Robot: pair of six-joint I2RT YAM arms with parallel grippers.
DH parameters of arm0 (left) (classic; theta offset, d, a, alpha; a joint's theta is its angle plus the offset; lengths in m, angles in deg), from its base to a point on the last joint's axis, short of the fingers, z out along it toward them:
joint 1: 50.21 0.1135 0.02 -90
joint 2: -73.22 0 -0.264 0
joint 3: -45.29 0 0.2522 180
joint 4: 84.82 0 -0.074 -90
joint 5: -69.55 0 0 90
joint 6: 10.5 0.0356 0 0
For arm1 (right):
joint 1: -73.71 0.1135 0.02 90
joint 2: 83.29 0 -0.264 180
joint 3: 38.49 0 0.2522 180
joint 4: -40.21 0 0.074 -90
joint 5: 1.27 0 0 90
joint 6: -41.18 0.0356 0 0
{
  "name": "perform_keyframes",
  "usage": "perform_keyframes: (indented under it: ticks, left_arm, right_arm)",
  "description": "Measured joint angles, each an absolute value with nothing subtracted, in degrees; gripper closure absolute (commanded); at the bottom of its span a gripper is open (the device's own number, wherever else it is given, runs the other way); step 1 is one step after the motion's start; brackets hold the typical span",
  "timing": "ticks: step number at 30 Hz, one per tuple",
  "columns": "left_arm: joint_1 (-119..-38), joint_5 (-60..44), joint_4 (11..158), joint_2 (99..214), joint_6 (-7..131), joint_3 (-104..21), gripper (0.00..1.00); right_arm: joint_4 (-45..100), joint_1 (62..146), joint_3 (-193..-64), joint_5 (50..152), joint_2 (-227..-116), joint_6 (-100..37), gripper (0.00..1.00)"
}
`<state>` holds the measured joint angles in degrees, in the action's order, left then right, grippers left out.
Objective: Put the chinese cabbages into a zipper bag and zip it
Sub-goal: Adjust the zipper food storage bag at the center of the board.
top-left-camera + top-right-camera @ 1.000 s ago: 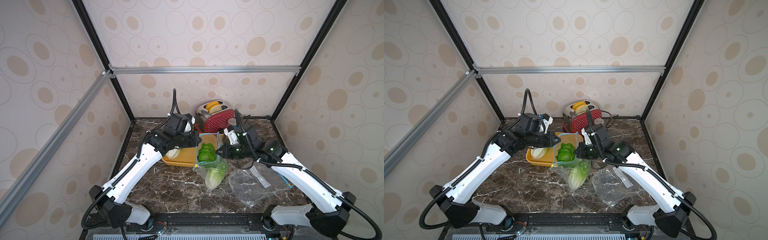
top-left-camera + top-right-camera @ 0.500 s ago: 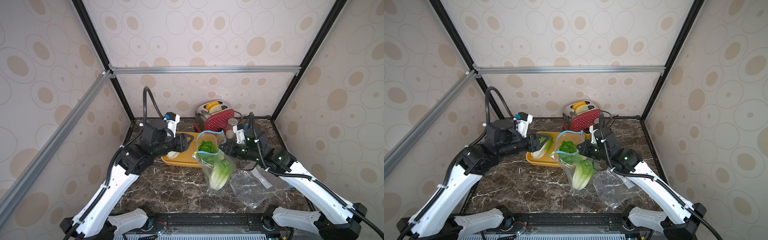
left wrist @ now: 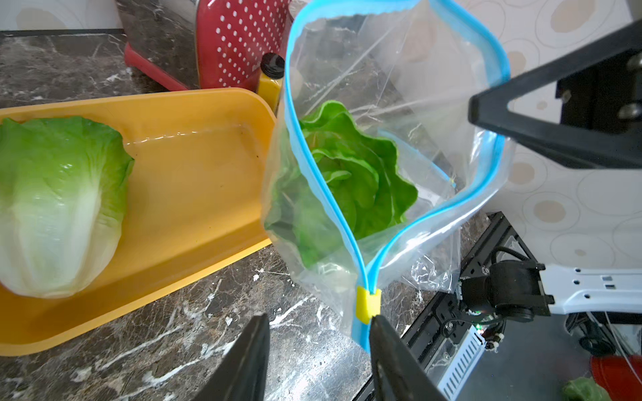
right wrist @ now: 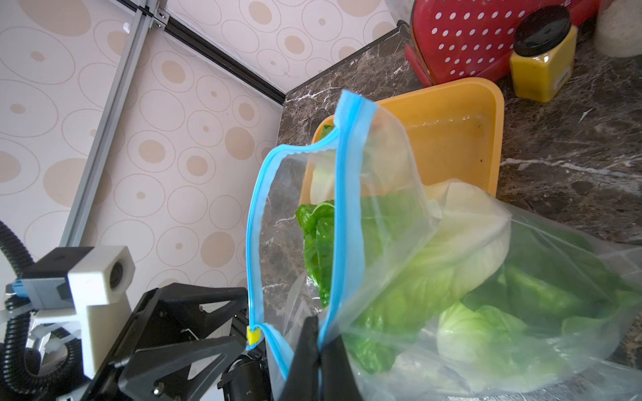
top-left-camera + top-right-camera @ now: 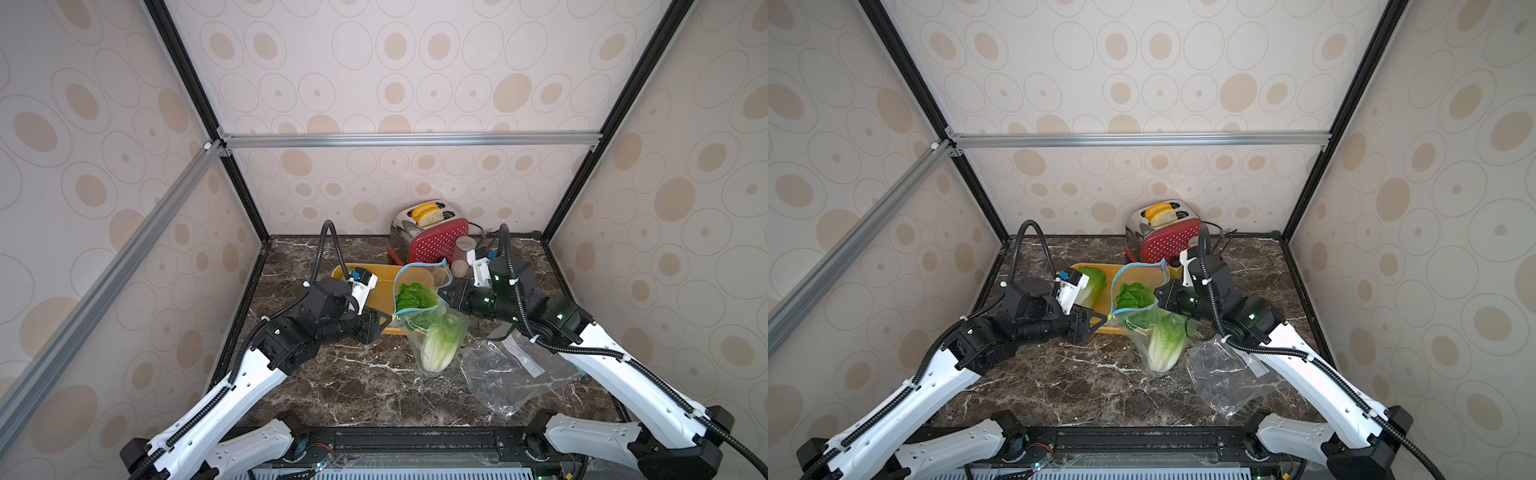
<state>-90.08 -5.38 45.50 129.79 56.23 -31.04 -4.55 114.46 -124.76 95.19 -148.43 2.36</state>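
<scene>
Centre-left in a top view, the released left end effector (image 5: 1098, 324) hovers by the slider (image 3: 368, 305); a loose cabbage (image 5: 1094, 282) lies in the tray (image 3: 194, 180), leaves up-frame. At centre the bag (image 5: 1142, 278) is held agape, bagged cabbages (image 5: 1160, 349) base-down, long axes near upright; the right end effector (image 4: 318, 330) clenches its rim. Heads probably light, soft-leaved; grasp the firmer white base.

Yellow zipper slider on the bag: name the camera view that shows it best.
The left wrist view: the yellow slider is large and sharp, where the blue zip tracks of the bag meet. The right wrist view shows it smaller. In both top views it is barely a speck.
</scene>
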Motion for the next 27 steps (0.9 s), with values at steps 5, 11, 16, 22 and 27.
perform_keyframes:
  ticks: [5,11,16,22,27]
  left_arm:
    - [-90.26,-4.11,48.62,129.77,57.35,-30.62,0.54]
    - [-90.72,-3.48,50.05,129.49,58.31,-30.58,0.58]
    - [-90.76,-4.33,49.39,130.84,59.12,-30.58,0.63]
    - [-90.87,-4.22,49.43,133.25,59.88,-30.58,0.68]
    - [-91.37,-4.00,49.50,134.06,60.41,-30.58,0.77]
  right_arm:
    - [-4.38,114.40,-124.76,95.23,-149.09,2.34,1.00]
    - [-4.20,114.40,-124.76,95.19,-149.17,2.34,1.00]
    - [-3.94,114.40,-124.76,95.23,-149.66,2.32,1.00]
    - [-3.92,114.40,-124.76,95.32,-149.83,2.34,1.00]
    - [-3.90,114.40,-124.76,95.28,-149.83,2.32,1.00]
